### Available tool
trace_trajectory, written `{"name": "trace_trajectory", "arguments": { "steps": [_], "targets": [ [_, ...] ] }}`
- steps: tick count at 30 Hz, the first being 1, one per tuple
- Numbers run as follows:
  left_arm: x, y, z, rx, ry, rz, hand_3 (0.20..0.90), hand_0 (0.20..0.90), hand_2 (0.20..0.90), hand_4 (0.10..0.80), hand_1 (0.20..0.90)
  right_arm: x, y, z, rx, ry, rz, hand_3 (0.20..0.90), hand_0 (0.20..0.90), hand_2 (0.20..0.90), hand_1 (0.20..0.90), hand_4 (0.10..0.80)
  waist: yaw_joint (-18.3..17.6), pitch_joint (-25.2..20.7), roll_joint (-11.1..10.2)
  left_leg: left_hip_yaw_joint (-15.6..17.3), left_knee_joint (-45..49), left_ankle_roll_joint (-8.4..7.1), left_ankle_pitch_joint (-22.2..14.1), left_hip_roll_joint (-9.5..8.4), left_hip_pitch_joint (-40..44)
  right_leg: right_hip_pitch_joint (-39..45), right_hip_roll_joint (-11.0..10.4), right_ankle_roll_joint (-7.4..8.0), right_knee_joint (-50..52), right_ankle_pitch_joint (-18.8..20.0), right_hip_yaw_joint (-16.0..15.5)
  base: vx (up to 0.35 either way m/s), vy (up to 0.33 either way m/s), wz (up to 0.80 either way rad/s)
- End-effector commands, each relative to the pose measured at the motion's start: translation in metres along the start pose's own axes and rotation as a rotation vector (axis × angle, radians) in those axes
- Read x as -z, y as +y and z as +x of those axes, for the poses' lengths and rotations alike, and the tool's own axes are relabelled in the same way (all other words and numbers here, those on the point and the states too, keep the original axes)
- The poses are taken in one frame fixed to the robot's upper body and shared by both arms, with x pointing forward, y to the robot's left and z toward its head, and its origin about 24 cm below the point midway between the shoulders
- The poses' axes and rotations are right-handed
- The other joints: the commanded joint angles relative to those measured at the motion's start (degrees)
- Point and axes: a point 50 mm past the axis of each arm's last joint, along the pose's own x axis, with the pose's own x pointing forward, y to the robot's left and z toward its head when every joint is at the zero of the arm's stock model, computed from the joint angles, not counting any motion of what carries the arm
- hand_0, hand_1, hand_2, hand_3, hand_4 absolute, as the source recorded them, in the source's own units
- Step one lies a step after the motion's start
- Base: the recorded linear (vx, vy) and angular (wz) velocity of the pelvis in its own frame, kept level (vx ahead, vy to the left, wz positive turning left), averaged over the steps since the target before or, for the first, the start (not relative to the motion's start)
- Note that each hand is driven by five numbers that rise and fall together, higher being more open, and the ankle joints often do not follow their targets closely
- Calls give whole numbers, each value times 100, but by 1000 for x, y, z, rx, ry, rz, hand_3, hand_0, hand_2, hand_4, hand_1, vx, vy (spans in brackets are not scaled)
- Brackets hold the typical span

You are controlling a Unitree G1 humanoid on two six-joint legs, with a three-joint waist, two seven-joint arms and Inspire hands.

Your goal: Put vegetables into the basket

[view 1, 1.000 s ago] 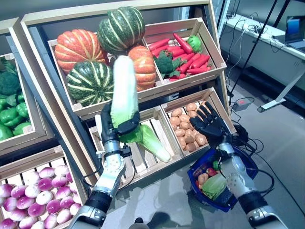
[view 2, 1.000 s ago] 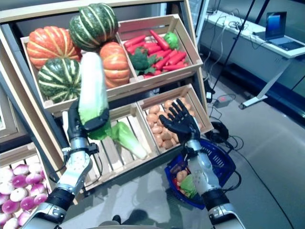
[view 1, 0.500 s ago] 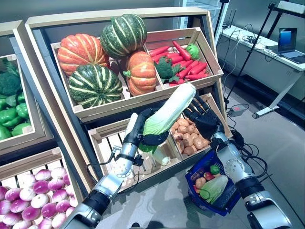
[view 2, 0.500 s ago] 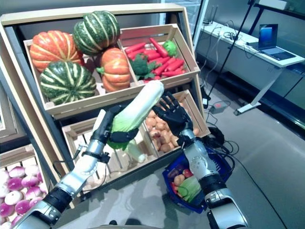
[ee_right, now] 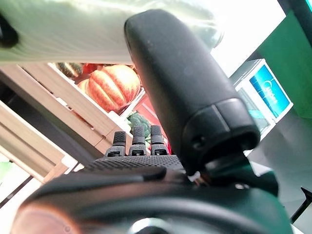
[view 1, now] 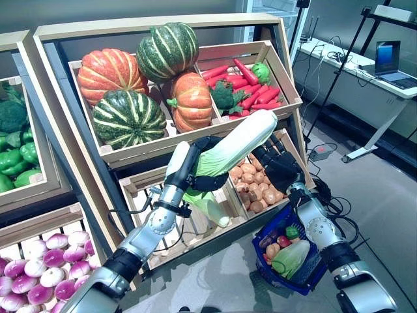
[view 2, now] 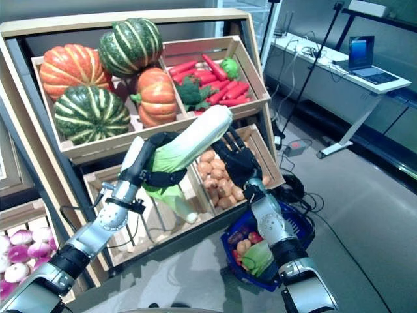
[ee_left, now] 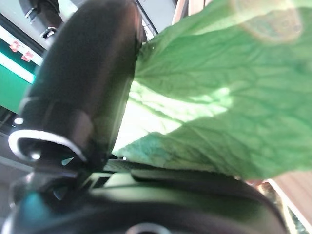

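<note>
The left robot hand [view 1: 195,171] is clamped round the leafy green end of a long cabbage [view 1: 238,145], thumb and fingers curled about it, holding it in the air in front of the wooden shelf [view 1: 163,145]. The cabbage's long axis runs slantwise: green leaves low toward the robot's left, pale white end high toward its right, pointing at the crate of red peppers [view 1: 255,81].

The right robot hand [view 1: 279,166] is raised just beside the cabbage's white end with its fingers spread and straight; the right wrist view shows the thumb next to the pale stalk, but whether it touches cannot be told. This hand sits over the potatoes [view 1: 255,186] in the lower crate.

The blue basket [view 1: 316,277] hangs low at the robot's right, under the right forearm, with a green leafy vegetable, a red one and some potatoes already inside. A second cabbage [view 1: 210,210] lies in the lower crate beneath the held one. Pumpkins [view 1: 130,78] fill the upper left crate.
</note>
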Motion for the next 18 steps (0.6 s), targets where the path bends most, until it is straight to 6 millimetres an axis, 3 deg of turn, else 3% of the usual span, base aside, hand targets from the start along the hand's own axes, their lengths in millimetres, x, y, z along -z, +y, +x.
{"name": "trace_trajectory", "arguments": {
  "steps": [1,5,13,18],
  "targets": [
    [-82,-32,23,227,-507,-58,300,300,300,400,300,-41,70,39,-345,-179,61,900,900,900,900,800,119,-434,74,62,5,84,-554,-77,240,-106,-119,-293,305,3,23,0,0,0],
    [-61,-36,22,272,-317,-256,300,300,300,400,300,-45,90,39,-546,-222,146,900,900,900,900,800,137,-441,72,56,5,83,-558,-77,239,-97,-114,-298,298,-10,32,0,0,0],
    [-23,-60,5,342,8,-621,300,300,300,400,300,-53,111,37,-722,-266,173,900,900,900,900,800,196,-457,32,44,5,79,-566,-69,226,-93,-104,-313,263,0,19,-5,-2,0],
    [-13,-78,-7,410,133,-794,300,300,300,400,300,-56,124,36,-822,-287,203,900,900,900,900,800,210,-448,19,54,5,78,-554,-59,196,-99,-95,-315,225,32,21,-12,-7,-1]
  ]
}}
